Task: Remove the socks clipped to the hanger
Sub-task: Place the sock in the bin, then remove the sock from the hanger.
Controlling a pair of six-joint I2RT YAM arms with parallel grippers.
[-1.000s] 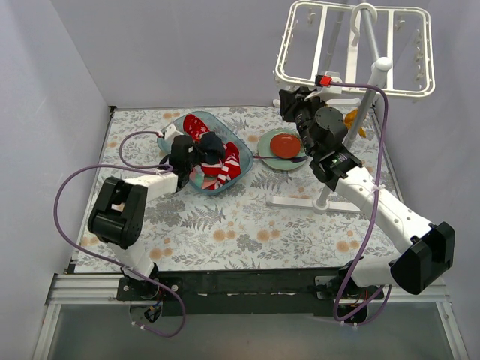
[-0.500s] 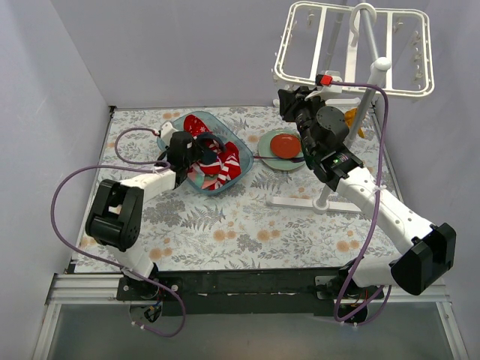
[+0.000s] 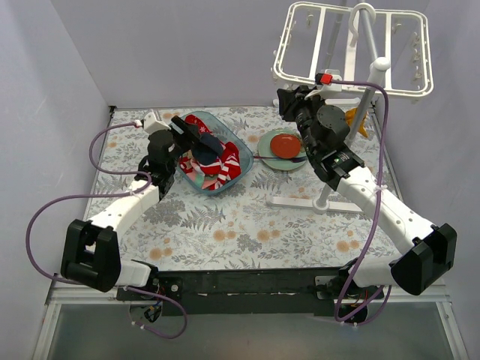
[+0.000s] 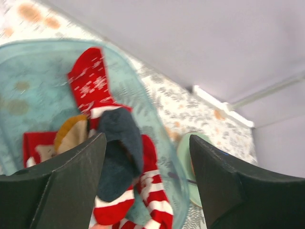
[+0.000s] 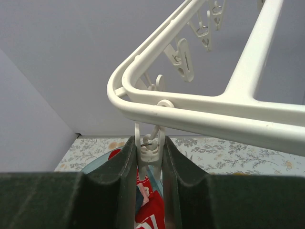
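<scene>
The socks (image 3: 208,154) lie heaped in a translucent blue tub (image 4: 33,67) left of the bench's (image 3: 247,225) centre. All are soft knit. A navy sock (image 4: 121,152) lies on top, a red sock (image 4: 90,83) with white flecks lies flat behind it, a mustard sock (image 4: 66,136) is tucked to the left and a red-and-white striped sock (image 4: 147,214) is nearest. A mustard-yellow scrap (image 3: 362,124) shows by the stand post; I cannot tell whether it is clipped.

The hanger (image 3: 397,88) is a white rectangle of rounded plastic bars with small dangling clips. It hangs high at the far right on a white stand (image 3: 315,202).

The right hand (image 5: 147,157) is clenched on one clip (image 5: 148,145) under the hanger's near-left corner. The left hand (image 4: 147,148) is released, with its fingers wide apart and nothing between them, above the tub's left rim.

A second ago the left hand was closed low among the socks. It has since opened, lifted and drawn back leftward, and its elbow has swung out to the left edge. The right arm has not moved.

A green plate (image 3: 264,155) sits just right of the tub. Open bench lies between the tub and the arm bases. Walls close in the left, far and right sides.
</scene>
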